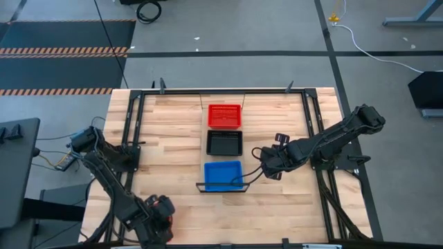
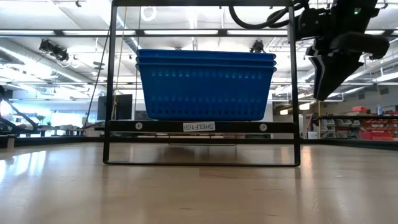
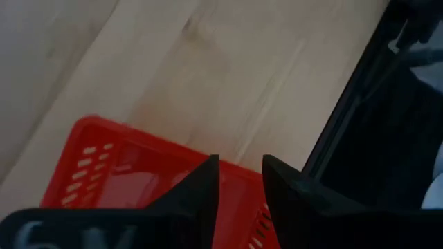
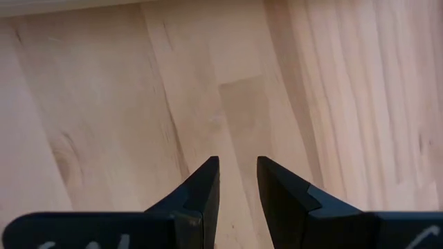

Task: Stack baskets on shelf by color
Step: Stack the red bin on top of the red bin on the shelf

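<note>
On the shelf [image 1: 223,188], running down the table's middle, stand a red basket [image 1: 225,115] at the far end, a black basket [image 1: 225,142] in the middle and a blue one [image 1: 223,175] at the near end. The low view shows the blue one as a stack [image 2: 205,87] resting on the shelf board [image 2: 199,126]. My left gripper [image 1: 160,211] is at the table's near left and is part open over another red basket [image 3: 131,176]. My right gripper [image 1: 263,168] hovers open just right of the blue stack, over bare wood [image 4: 237,162]. My left gripper [image 3: 240,160] has its fingers above the red basket's rim, with nothing between them yet. The fingers slant down at it from above. The basket shows over the table top; whether it is clear of the wood I cannot tell.
Black metal frame rails run along the table's left [image 1: 135,131] and right [image 1: 315,124] sides and across its far edge. Bare wood lies on both sides of the shelf. The shelf's black end frame [image 2: 202,163] stands on the table toward the near edge.
</note>
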Controlling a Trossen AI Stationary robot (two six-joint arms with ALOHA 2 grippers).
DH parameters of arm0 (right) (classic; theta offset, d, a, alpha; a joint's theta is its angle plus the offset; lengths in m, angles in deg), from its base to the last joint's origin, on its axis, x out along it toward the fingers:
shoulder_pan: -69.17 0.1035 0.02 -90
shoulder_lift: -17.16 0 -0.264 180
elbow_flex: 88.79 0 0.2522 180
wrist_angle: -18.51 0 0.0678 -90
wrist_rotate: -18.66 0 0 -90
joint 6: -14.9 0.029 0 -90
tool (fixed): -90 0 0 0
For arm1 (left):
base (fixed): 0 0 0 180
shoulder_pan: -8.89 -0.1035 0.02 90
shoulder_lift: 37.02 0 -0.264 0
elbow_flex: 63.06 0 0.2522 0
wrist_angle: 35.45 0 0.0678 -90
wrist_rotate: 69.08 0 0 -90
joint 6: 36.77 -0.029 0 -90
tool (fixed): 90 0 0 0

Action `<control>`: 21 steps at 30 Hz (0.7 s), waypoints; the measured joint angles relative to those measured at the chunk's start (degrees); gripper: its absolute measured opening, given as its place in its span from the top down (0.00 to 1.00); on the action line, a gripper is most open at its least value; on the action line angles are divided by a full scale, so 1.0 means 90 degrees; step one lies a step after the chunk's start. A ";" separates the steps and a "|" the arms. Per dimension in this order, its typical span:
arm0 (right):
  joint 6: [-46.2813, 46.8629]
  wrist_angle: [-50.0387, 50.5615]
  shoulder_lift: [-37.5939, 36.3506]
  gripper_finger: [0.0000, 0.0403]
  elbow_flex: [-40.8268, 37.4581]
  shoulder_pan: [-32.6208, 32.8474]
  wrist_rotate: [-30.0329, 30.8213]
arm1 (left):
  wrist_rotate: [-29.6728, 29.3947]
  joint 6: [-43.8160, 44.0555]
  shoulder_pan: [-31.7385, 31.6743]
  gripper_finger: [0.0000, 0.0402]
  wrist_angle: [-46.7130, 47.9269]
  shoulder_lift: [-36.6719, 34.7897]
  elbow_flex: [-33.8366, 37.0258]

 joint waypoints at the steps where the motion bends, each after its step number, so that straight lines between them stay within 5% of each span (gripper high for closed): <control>1: 0.0001 0.0002 0.0000 0.74 0.0000 0.0000 -0.0052 | 0.0001 0.0134 -0.0012 0.71 0.0007 0.0000 0.0000; 11: -0.0216 0.0004 0.0000 0.74 0.0000 0.0000 -0.0272 | 0.0034 0.1566 -0.0428 0.69 0.0014 0.0000 0.0000; 21: -0.0562 0.0006 0.0000 0.74 0.0000 0.0000 -0.0274 | 0.1259 0.2421 -0.0685 0.57 0.0322 0.0000 0.0005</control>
